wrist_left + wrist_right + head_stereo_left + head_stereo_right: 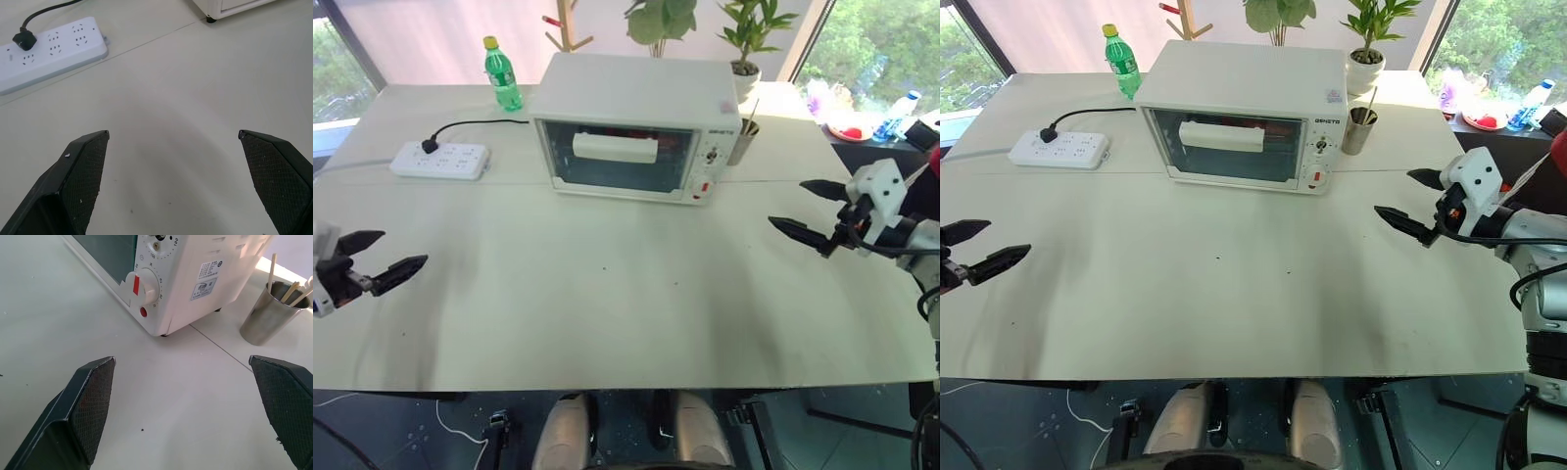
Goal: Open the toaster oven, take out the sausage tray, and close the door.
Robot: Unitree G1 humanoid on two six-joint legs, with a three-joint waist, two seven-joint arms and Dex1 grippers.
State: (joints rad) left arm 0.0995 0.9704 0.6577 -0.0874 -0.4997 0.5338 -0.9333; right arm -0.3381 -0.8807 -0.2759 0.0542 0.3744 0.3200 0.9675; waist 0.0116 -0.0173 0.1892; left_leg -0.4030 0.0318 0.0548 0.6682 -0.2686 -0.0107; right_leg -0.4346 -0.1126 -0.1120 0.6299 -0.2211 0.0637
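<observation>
Because nothing has been grasped yet, both sets of jaws stand wide and empty above the pale worktop, the left gripper and right gripper held well apart on either side, which I judge leaves the front of the white box-shaped toaster oven free for a reach. That oven sits well ahead of and between the two jaws, its glass-paned door shut with the long white bar handle across it; the sausage tray presumably lies inside, but the glass does not show it clearly. Just ahead of the right jaws are the oven's dial with a red marker and a steel cup of sticks. A white power strip lies ahead of the left jaws. Dark lettering on the oven's control panel is too small to read surely; its side sticker likewise.
</observation>
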